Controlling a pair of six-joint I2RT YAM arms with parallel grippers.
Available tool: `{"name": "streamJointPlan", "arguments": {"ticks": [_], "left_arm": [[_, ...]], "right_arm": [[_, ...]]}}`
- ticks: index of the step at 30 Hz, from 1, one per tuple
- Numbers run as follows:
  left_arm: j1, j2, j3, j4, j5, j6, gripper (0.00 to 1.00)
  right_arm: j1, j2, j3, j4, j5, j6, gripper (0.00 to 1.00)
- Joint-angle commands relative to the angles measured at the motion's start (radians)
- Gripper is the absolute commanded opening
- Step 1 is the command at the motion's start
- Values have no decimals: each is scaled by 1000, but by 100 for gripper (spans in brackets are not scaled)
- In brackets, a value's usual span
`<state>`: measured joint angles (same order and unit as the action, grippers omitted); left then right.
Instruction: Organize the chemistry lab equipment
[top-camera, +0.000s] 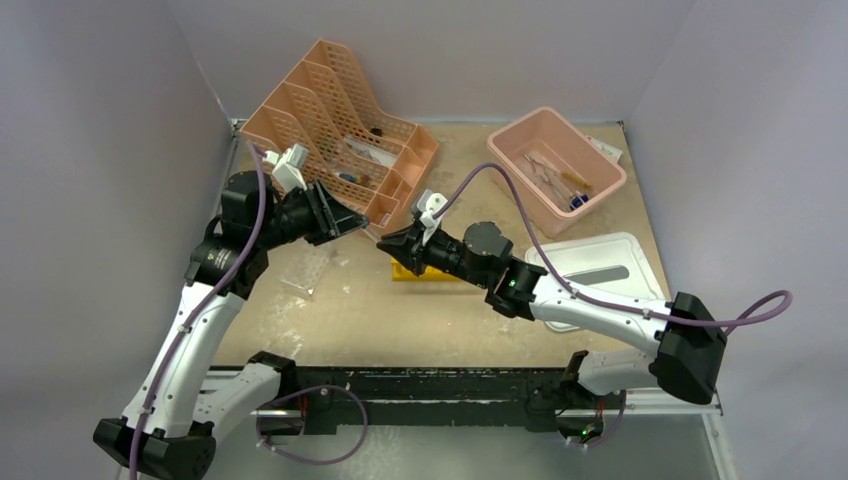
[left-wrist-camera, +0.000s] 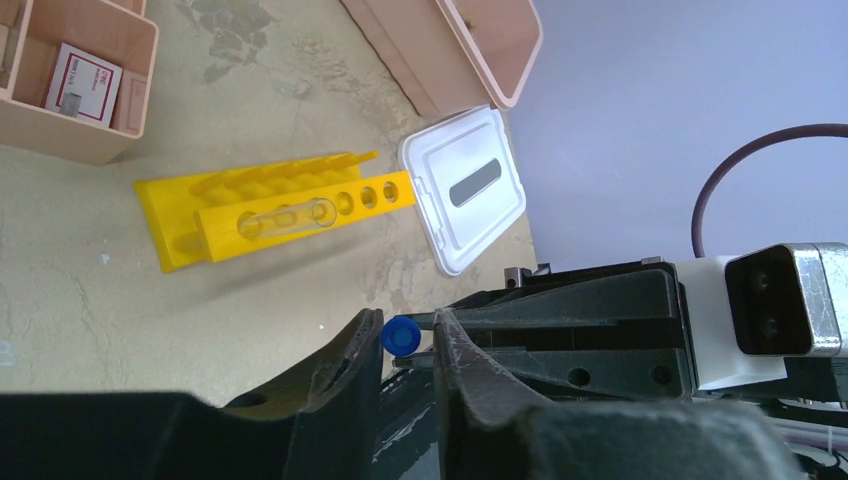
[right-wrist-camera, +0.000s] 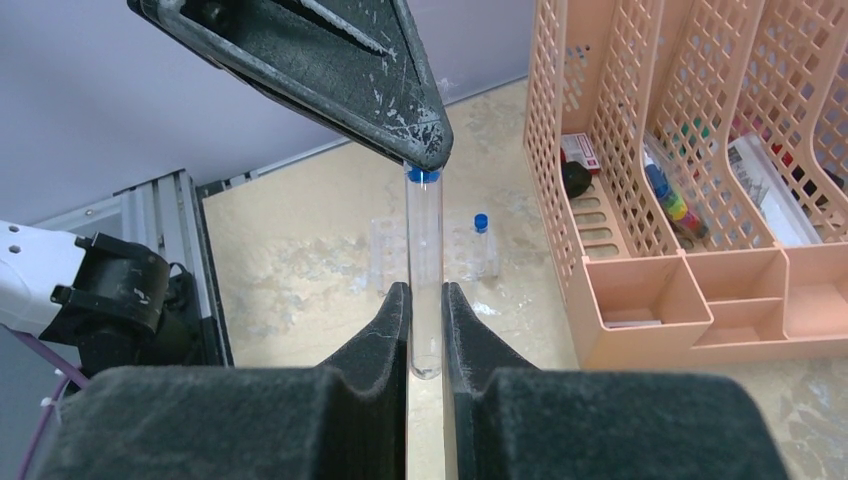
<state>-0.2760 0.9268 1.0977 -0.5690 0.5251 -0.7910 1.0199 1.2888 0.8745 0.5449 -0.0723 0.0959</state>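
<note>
My right gripper is shut on the lower end of a thin clear tube. The tube's blue cap sits at the tips of my left gripper, which is closing on it. The two grippers meet above the table's middle. The yellow test-tube rack stands upright under the right arm, with one clear tube in its holes. Another blue-capped tube stands in a clear rack. I see no metal tongs.
The peach mesh organizer stands at the back left with small items in its compartments. The pink tub is at the back right. Its white lid lies flat in front of it, beside the right arm.
</note>
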Motion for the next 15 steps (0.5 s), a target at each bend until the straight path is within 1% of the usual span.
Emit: {"name": "streamJointPlan", "arguments": {"ticks": [1,4,7,10,14,15], "left_arm": [[4,-23,34,26,19,6,21],[4,-26,24,39,39,-1,19],[4,-23,23,16,49,25,23],[4,-19,16,13,58,33,23],[4,-16,10,-1,59,56,11],[4,-15,10,-9,61,67,6]], "right_arm": [[-5,-28,3,60,-18,-23,2],[-4,-25,4,64,-21,-22,2],[-6,-22,9,64,-26,-23,2],[-6,-17,10,69,-37,-24,2],[-6,-11,14,65,-70,-30,2],[-6,-11,16,61,-74,-31,2]]}}
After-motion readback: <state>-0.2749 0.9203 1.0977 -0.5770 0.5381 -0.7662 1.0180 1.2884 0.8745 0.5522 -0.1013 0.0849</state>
